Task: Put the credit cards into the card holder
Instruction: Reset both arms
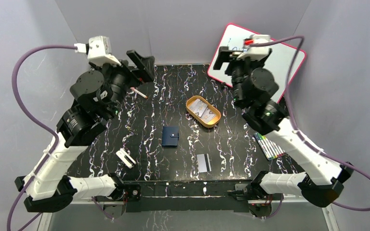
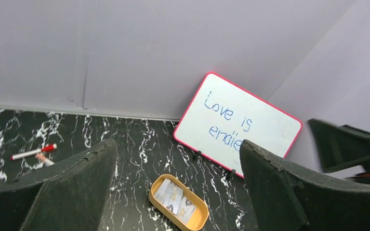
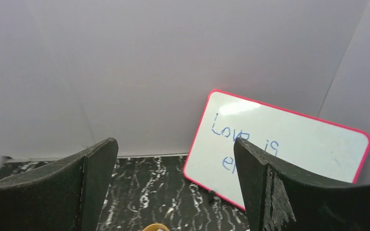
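Note:
The navy card holder point(image 1: 170, 136) lies shut on the black marble table, near the middle. A pale credit card with a dark stripe point(image 1: 203, 162) lies flat to its front right. A small white stapler-like tool point(image 1: 125, 158) lies tilted at the front left. My left gripper point(image 1: 142, 65) is raised at the back left, open and empty; in the left wrist view point(image 2: 177, 144) its jaws stand wide apart. My right gripper point(image 1: 226, 60) is raised at the back right, open and empty, as the right wrist view point(image 3: 173, 142) also shows. Both are far from the cards and holder.
An oval golden-orange tin point(image 1: 203, 111) holding printed cards sits right of centre, also in the left wrist view point(image 2: 178, 202). A pink-framed whiteboard point(image 1: 282, 53) leans at the back right. A red-capped marker point(image 1: 138, 93) lies back left. Several marker pens point(image 1: 269, 146) lie at the right edge.

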`<state>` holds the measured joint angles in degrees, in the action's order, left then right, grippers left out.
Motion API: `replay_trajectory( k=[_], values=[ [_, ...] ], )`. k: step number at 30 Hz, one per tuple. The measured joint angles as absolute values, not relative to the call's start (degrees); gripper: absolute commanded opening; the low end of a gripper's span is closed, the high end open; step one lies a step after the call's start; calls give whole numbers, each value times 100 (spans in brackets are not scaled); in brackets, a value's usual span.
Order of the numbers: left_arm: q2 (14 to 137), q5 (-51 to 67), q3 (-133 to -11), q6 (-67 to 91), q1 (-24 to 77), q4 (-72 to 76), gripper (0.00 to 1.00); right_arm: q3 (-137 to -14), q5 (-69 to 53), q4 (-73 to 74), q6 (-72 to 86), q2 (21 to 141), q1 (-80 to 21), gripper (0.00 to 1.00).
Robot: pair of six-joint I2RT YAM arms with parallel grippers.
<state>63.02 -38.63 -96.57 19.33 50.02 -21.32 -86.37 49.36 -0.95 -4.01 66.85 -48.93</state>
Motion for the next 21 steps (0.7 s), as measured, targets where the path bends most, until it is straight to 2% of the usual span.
replay_trajectory(
  k=[3,6,15,21],
  values=[
    [6523,-3601,-9994,1522,5002,-2086,95,-7883,4930,-1297,-1450,6722,-5046,99],
    [6571,-3286,-10125,1168,5002,-2099,95,-7802,4606,-1710,-2029,6707,-5354,99],
    [6462,-3463,-10296,486,5004,-1892,95,-9249,2543,-617,-1638,6075,-5664,99],
    [6357,-3736,-9489,362,5004,-1671,95,-10350,2659,12,-1363,6274,-5712,99]
  ],
)
